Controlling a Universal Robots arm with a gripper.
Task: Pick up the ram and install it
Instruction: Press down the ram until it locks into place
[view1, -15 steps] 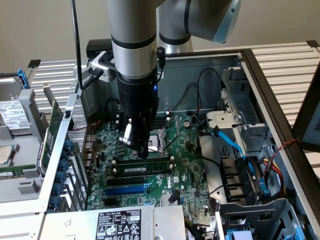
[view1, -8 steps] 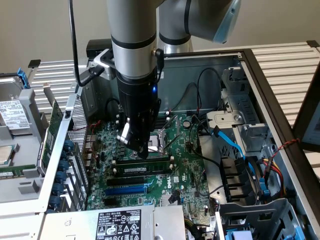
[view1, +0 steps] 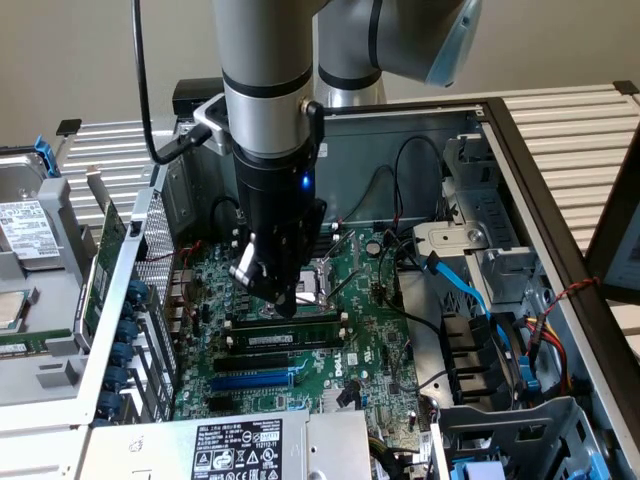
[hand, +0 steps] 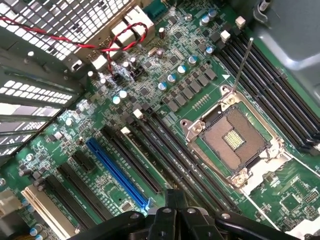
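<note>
The ram (view1: 283, 340) already sat in its slot at the gripper's (view1: 285, 305) six o'clock; grip state couldn't be told.

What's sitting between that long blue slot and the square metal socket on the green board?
In the wrist view, several long black slots run side by side between the blue slot and the metal socket.

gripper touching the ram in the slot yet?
Cannot tell. In the exterior view the gripper sits directly over the ram lying in the memory slots, its tip overlapping the stick's edge, so no gap or contact shows plainly.
</note>
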